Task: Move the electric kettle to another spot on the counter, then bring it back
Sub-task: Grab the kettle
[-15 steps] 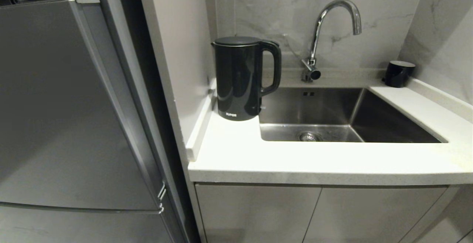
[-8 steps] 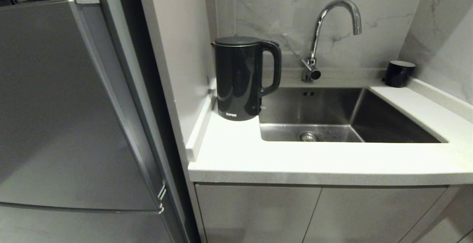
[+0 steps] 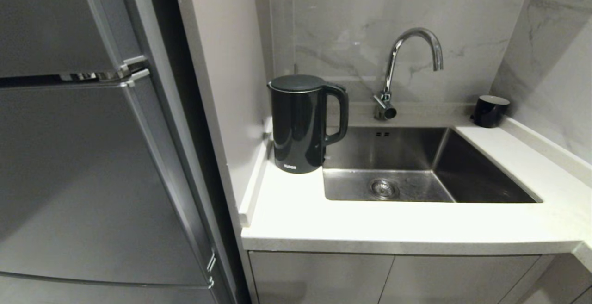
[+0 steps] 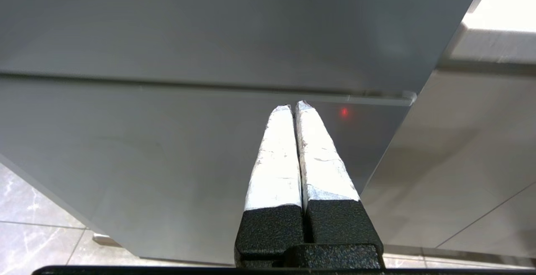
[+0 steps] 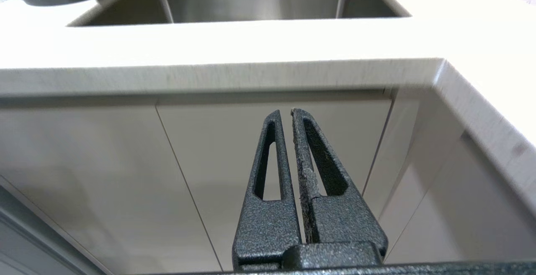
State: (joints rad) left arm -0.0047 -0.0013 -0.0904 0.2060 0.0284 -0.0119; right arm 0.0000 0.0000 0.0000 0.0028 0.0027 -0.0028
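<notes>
Camera rose since a second ago: whole head view shifted down, fridge door seam now lower in frame, more of the sink floor visible. Nothing on the worktop itself moved relative to its neighbours.

Kettle (image 3: 300, 123) stands upright on the counter (image 3: 370, 223), in the back left corner, just beside the left edge of the sink (image 3: 481, 174). Handle faces right, toward the tap (image 3: 407, 70). Lid on. White lettering near its bottom faces the camera. Side wall panel just to its left.

Small black cup (image 3: 489, 110) sits at the back right corner of the counter, well apart from the kettle, across the sink.

Fridge (image 3: 92, 156) fills the left of the head view.

Neither arm shows in the head view.

Left gripper (image 4: 293, 108): fingers pressed together, empty, low in front of the fridge door, pointing at it.

Right gripper (image 5: 285, 111): fingers clenched with only a hairline gap, holding nothing, below the counter edge, pointing at the grey cabinet doors (image 5: 268, 149). Kettle's bottom just visible at the corner of that view.
</notes>
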